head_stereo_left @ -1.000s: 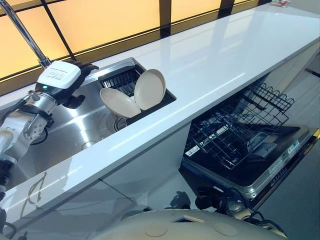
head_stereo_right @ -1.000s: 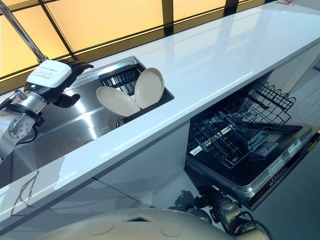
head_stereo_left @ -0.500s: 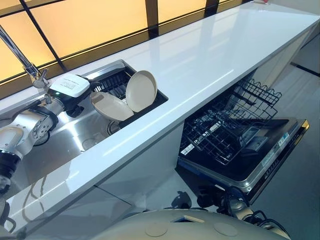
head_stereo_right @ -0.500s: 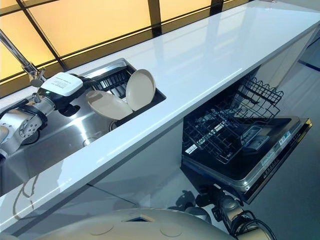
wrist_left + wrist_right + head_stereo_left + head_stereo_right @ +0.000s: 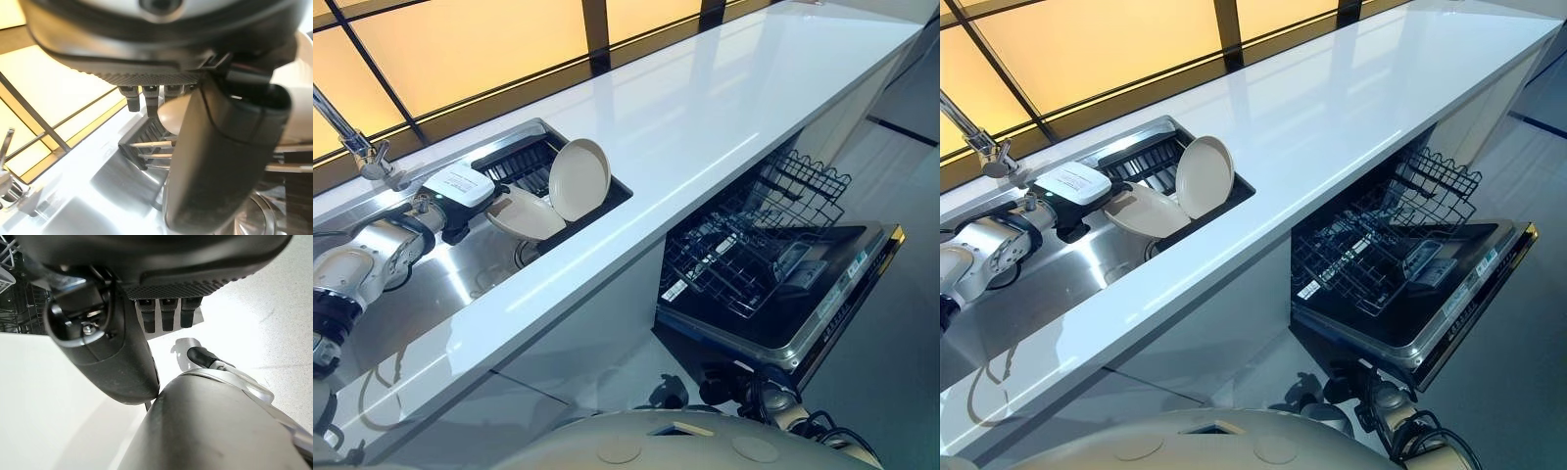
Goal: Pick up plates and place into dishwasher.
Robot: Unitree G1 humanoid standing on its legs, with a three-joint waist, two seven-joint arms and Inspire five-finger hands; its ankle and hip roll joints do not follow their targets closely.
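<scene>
You're on the reach step: nothing is picked yet. Your left hand (image 5: pixel 460 186) sits over the sink (image 5: pixel 431 284), just at 9 o'clock of the two cream plates, its fingertips close against the rim of the flatter plate (image 5: pixel 521 214); whether it actually touches, can't tell. In the left wrist view the fingers (image 5: pixel 149 98) hang fairly straight, thumb (image 5: pixel 225 161) standing out, nothing between them, so call it relaxed and empty. The upright plate (image 5: pixel 579 179) leans at 2 o'clock of the flat one, overlapping its far edge, both propped on the dark rack (image 5: pixel 524 162) at the sink's right end. The faucet (image 5: pixel 352 147) stands at 9 o'clock of the hand, well apart. The dishwasher (image 5: pixel 773 284) is open below the counter (image 5: pixel 705 108), at 4 o'clock of the plates, its wire basket (image 5: pixel 744 245) pulled out and looking free of plates. Your right hand (image 5: pixel 107 352) is idle in its own wrist view, fingers short and straight, holding nothing. Next move, I'd judge: slide fingers under the flat plate's near rim, thumb on top, pinch, lift clear of the leaning plate so it doesn't tip, then swing across the counter edge down to the basket.
</scene>
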